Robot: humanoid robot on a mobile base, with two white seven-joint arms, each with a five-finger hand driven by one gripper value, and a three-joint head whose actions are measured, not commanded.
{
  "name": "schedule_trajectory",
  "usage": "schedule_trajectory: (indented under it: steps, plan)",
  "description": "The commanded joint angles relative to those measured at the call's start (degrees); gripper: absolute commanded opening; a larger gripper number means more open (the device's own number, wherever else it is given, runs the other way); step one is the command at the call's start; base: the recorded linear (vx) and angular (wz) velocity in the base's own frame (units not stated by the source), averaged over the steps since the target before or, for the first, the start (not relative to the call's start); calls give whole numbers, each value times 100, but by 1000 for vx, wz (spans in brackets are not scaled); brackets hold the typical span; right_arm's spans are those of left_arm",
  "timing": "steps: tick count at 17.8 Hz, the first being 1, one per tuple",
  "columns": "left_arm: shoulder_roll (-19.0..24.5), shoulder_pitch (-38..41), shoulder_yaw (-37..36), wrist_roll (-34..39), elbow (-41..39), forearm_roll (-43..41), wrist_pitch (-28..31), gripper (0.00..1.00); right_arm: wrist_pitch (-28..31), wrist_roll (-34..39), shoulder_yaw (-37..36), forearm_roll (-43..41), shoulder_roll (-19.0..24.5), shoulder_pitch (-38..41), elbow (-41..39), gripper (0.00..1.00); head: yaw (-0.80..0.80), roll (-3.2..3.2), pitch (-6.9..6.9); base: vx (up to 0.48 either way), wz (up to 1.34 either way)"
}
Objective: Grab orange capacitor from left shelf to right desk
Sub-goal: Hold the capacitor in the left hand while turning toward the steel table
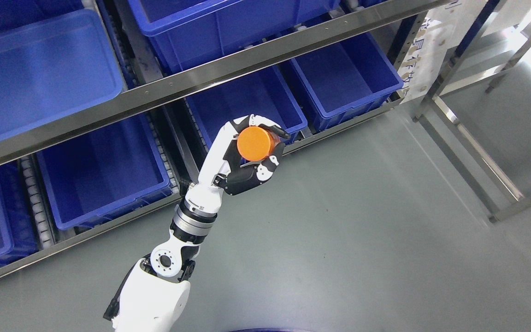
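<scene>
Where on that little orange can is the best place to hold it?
Around its curved side, as the left hand does now: fingers wrap the round wall of the orange can from behind, leaving the flat end facing out. The flat faces seem to offer less to pinch.

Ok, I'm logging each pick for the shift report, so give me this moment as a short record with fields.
held item: orange capacitor, flat round end facing the camera
holder: left robot hand, fingers wrapped around it
item position: in the air at the shelf's front edge, over the grey floor
shelf: metal shelf with blue bins, those in view look empty
right arm: not in view
desk: not identifiable
</scene>
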Motion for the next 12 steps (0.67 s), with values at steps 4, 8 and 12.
schedule_trajectory:
  steps: [4,8,12]
  plan:
    - [100,-28,-87,-3,29,0,-7,2,-3,0,-61,35,-96,146,-96,100,0,0,0,71,-276]
    - [100,-46,-87,-3,29,9,-15,2,-3,0,-61,35,-96,146,-96,100,0,0,0,119,-264]
    - [100,-55,-96,-3,29,9,-16,3,-3,0,-61,35,-96,146,-96,100,0,0,0,176,-323]
